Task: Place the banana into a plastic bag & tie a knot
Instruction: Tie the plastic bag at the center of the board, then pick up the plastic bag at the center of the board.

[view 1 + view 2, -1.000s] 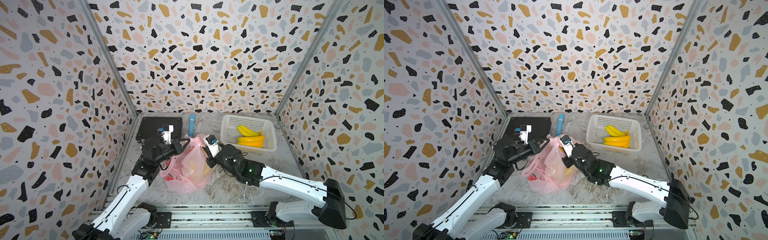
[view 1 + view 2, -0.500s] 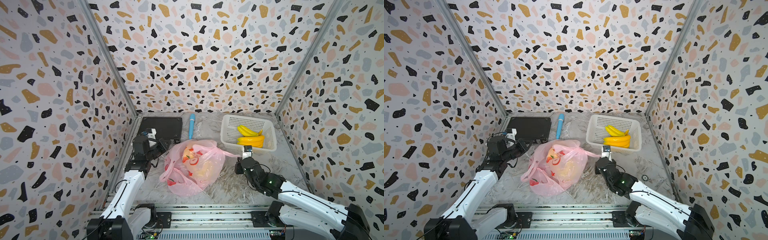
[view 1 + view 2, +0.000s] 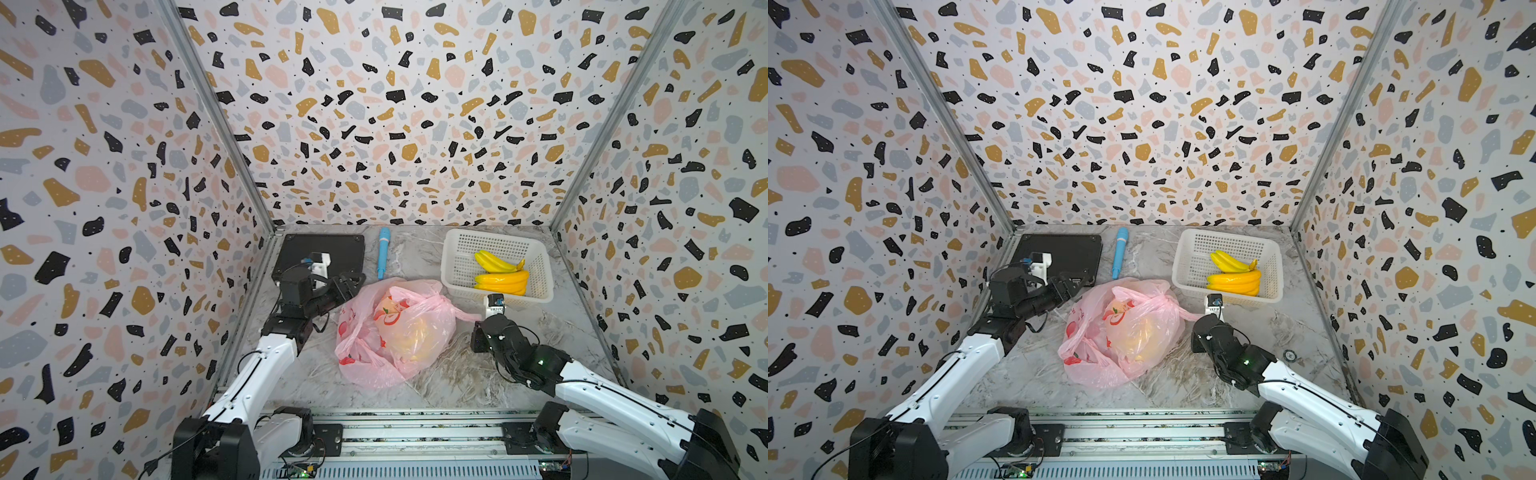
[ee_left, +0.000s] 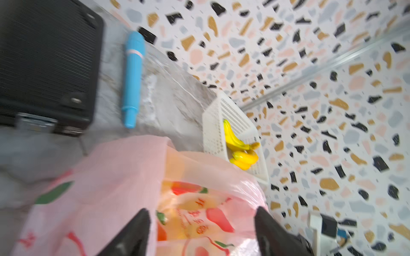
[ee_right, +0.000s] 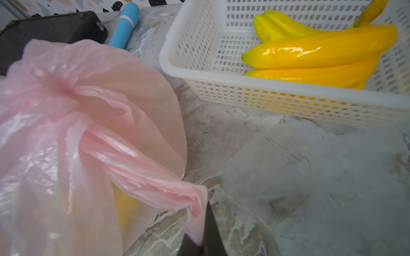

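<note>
1. A black case lies in the rear left corner. In front of it is the left gripper, its jaws spread and empty, at the bag's edge.
2. The pink plastic bag lies mid-table with its neck knotted. The yellow blur inside is probably the banana.
3. The right gripper is clamped on the bag's twisted handle.
4. The white basket, rear right, holds more bananas.

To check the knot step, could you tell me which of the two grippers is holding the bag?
The right gripper: its jaws are shut on the twisted handle of the bag. The left gripper is open, jaws spread, gripping nothing.
</note>
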Controlling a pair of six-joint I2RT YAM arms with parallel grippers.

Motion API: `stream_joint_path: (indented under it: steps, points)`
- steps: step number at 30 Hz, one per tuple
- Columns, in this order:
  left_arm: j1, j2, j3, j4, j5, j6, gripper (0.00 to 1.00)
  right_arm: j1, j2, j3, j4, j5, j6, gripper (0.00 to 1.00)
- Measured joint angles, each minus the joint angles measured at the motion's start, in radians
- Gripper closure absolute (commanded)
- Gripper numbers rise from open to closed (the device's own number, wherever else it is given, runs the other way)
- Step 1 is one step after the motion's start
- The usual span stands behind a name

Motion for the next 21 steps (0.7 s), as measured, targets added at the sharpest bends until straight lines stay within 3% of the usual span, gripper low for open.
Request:
stream_joint_path:
  steps: [5, 8, 11, 13, 14, 21]
  points:
    - [-0.134, 0.012, 0.005, 0.004, 0.019, 0.002, 0.00, 0.000, 0.069, 0.043, 0.043, -0.058, -0.020, 1.00]
    - [-0.154, 0.052, 0.006, 0.005, 0.021, 0.007, 0.10, 0.000, 0.106, 0.060, 0.054, -0.088, -0.028, 1.00]
    - [-0.156, 0.099, 0.005, 0.020, 0.026, -0.001, 0.31, 0.000, 0.124, 0.072, 0.058, -0.107, -0.038, 1.00]
    - [-0.158, 0.109, -0.002, 0.038, 0.029, -0.006, 0.83, 0.000, 0.127, 0.079, 0.057, -0.110, -0.042, 1.00]
    - [-0.158, 0.108, -0.003, 0.039, 0.028, -0.008, 0.98, 0.000, 0.129, 0.083, 0.057, -0.109, -0.045, 1.00]
    - [-0.161, 0.066, 0.029, -0.035, -0.066, 0.028, 1.00, 0.002, 0.127, 0.161, -0.021, -0.059, -0.059, 1.00]
